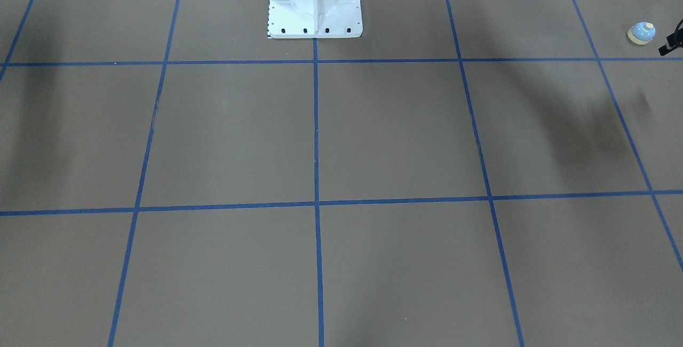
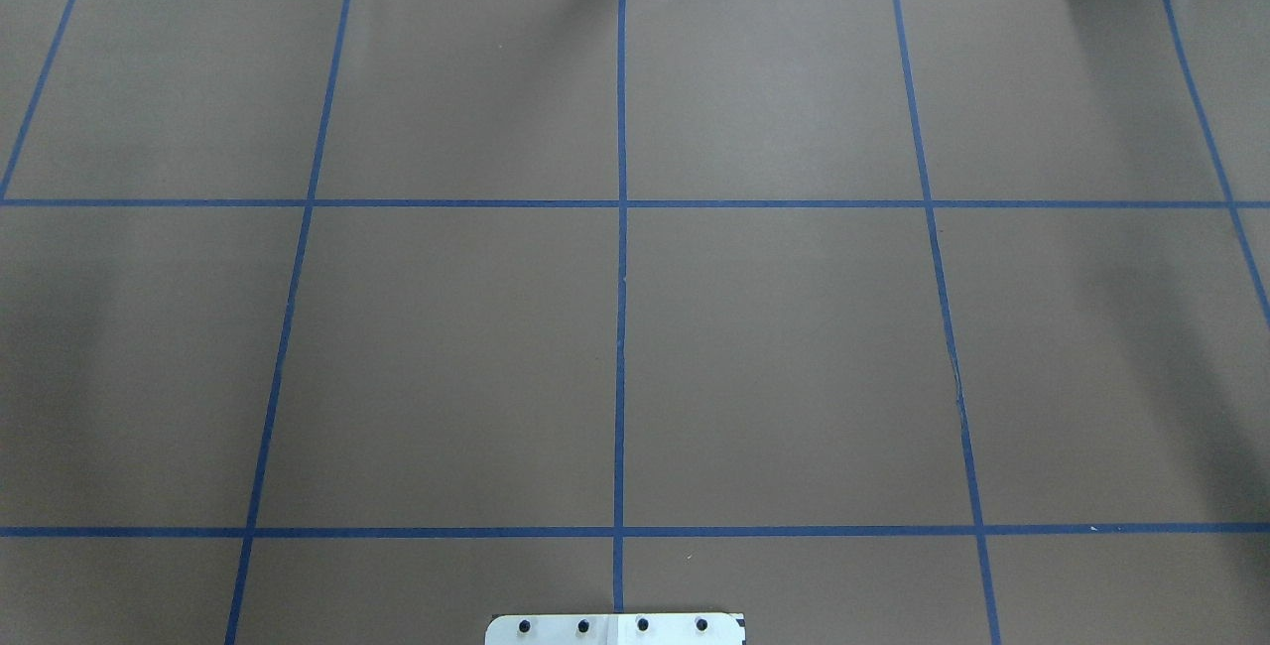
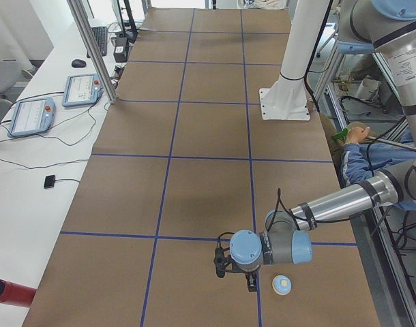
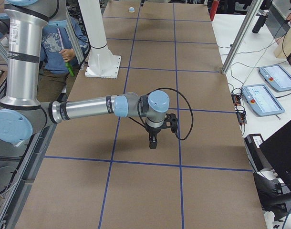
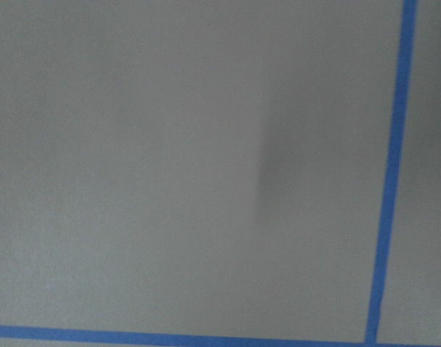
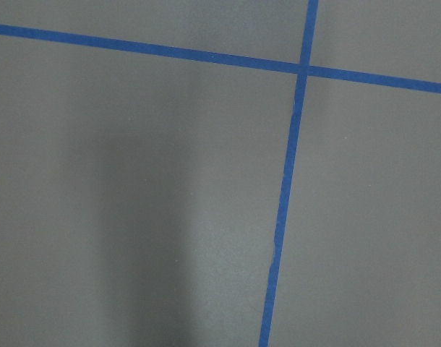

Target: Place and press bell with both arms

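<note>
The task looks to be at its very start. The bell (image 1: 642, 32) stands upright on the table (image 2: 446, 347), near the end on the robot's left and in the row of squares closest to the robot's base. Nothing holds it, and its cream button (image 1: 649, 26) faces up with nothing on it.

The left hand (image 3: 251, 282) hangs low over the table just beside the bell, with a gap between them. Only a black sliver of it shows at the edge of the front view, so I cannot tell whether its fingers are apart or together. The right hand (image 4: 153, 142) hovers above the table toward the other end, well apart from the bell. It shows only in the side view, so I cannot tell its state either. Both wrist cameras see only bare table and blue tape lines (image 6: 285, 188).

By my reading, every step is yet to come. The bell has to be gripped, carried to where it should stand and set down. Then the button has to be pressed, with each arm taking a share of the work.
</note>
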Action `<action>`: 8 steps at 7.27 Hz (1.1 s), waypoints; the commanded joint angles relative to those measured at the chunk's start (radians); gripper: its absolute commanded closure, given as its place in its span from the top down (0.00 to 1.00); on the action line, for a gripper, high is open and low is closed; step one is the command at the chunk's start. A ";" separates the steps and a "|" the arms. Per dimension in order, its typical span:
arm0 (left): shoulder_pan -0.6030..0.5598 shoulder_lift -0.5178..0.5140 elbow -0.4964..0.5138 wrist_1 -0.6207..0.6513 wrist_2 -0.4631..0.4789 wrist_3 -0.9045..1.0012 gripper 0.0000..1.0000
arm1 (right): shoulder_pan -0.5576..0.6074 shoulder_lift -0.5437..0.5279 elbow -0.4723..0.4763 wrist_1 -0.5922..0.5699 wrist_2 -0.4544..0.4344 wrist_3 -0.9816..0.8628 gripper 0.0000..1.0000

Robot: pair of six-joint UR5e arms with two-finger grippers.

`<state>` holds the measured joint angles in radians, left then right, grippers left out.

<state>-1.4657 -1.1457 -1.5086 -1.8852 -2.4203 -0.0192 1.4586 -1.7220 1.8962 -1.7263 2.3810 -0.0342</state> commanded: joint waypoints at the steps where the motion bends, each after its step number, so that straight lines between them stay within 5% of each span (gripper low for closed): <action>1: 0.115 0.018 0.054 -0.020 -0.003 -0.001 1.00 | -0.006 -0.005 0.003 0.001 0.046 -0.003 1.00; 8: 0.174 0.046 0.132 -0.067 0.003 0.002 1.00 | -0.047 -0.001 0.003 0.002 0.046 -0.004 1.00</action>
<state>-1.2965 -1.0992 -1.3953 -1.9387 -2.4189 -0.0178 1.4204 -1.7238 1.8991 -1.7242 2.4266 -0.0383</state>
